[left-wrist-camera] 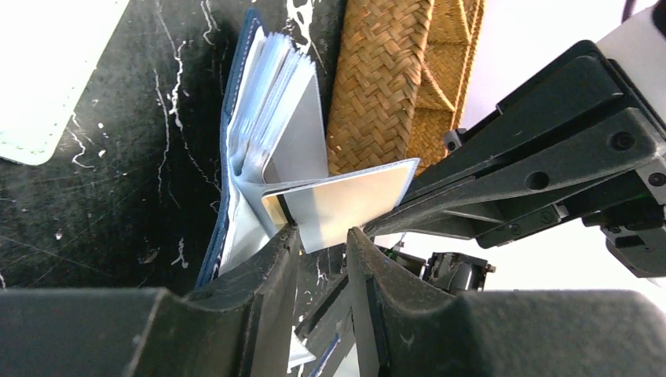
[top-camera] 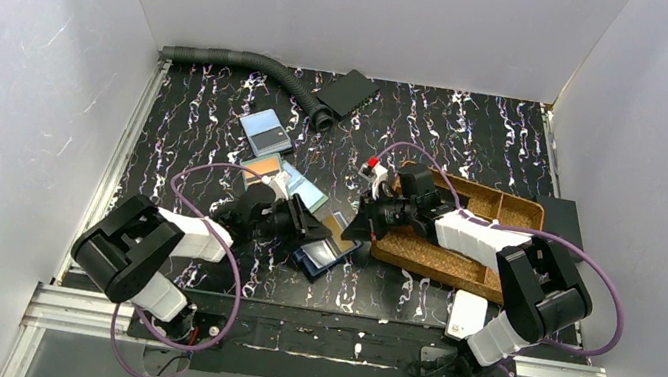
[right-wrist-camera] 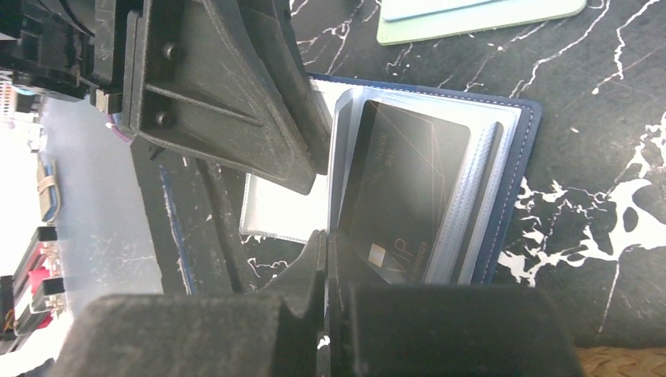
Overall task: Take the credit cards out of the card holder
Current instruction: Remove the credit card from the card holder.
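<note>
Now my right end effector [right-wrist-camera: 326, 263] clamps the card holder [right-wrist-camera: 525, 157] open by one sleeve; my left end effector [left-wrist-camera: 323, 245], fingers [left-wrist-camera: 267, 290] apart, must grip the pale card [left-wrist-camera: 345, 200] and pull.

From above, the card holder [top-camera: 325, 256] near the table's near edge is largely covered by the left gripper [top-camera: 315, 234] and the right gripper [top-camera: 353, 234], and its pages are too small to tell apart. The right arm hides much of the woven tray [top-camera: 501, 207] and part of the white box [top-camera: 465, 317]. In the right wrist view, glare blurs the print on a dark card [right-wrist-camera: 400, 196], and the top edge cuts off a pale green card [right-wrist-camera: 479, 17]. In the left wrist view, a white object [left-wrist-camera: 39, 71] is cropped at the top left corner.
</note>
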Tool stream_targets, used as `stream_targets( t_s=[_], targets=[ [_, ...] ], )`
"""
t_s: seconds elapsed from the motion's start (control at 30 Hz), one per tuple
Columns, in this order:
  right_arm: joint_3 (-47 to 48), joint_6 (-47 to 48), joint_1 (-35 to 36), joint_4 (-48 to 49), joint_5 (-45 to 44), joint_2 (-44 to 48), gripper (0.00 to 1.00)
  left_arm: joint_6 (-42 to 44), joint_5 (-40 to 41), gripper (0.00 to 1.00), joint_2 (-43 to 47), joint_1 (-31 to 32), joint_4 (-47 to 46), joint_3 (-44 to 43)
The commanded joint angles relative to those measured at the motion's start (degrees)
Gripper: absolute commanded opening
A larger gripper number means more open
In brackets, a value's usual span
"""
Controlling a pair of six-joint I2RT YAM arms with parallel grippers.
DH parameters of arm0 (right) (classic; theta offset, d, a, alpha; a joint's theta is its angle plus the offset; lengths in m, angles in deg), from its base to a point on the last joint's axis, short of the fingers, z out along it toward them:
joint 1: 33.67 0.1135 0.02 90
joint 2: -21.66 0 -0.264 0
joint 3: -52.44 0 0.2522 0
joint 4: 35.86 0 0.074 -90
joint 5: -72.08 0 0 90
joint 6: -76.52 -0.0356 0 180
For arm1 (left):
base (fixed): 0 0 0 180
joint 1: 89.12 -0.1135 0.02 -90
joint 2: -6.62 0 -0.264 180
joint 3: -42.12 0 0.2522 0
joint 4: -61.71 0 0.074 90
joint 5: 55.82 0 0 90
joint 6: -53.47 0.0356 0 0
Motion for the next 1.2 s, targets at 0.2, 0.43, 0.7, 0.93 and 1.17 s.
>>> stream_targets(
  t_s=[0.2,0.43,0.7,0.93,1.17],
  targets=[
    [-0.3,-5.5,-1.5,7.4,8.9,3.2,0.01,0.9,-1.6,0.29,7.1,-1.8,-1.9,3.6],
    [-0.6,-7.4,-1.8,9.0,10.6,2.8,0.01,1.5,-2.2,0.32,10.0,-2.3,-1.9,5.0],
    [-0.9,-9.8,-2.2,11.1,12.0,3.3,0.01,1.1,-3.6,0.32,9.0,-2.3,-1.7,3.2],
    [-1.4,-11.1,-2.8,12.1,11.3,3.9,0.01,-0.1,-3.6,0.33,8.5,-2.3,-1.5,3.9],
    [-1.8,-12.9,-2.8,13.9,13.0,3.0,0.01,0.0,-5.4,0.33,6.4,-2.3,-1.5,1.9]
  ],
)
